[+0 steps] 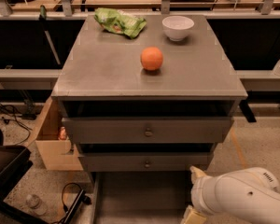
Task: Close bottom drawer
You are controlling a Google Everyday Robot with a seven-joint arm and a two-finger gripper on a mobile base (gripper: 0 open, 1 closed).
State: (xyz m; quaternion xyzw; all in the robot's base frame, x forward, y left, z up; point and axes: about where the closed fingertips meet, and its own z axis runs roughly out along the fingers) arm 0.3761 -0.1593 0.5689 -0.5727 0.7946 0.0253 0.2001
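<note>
The bottom drawer [140,197] is pulled far out of the grey cabinet [149,78]. Its plain grey tray runs down to the lower edge of the view, and its front panel and knob are out of view. Above it sit the middle drawer [147,163] and the top drawer [148,131], each with a small round knob. My white arm [240,197] comes in from the lower right. My gripper [192,213] is at the bottom edge, over the right side of the open tray, and is only slightly cut off by the frame.
On the cabinet top are an orange [151,58], a white bowl [178,27] and a green bag [120,22]. A cardboard box [51,141] stands left of the cabinet. A black chair [7,171], a cable and a bottle [35,201] are on the floor at the left.
</note>
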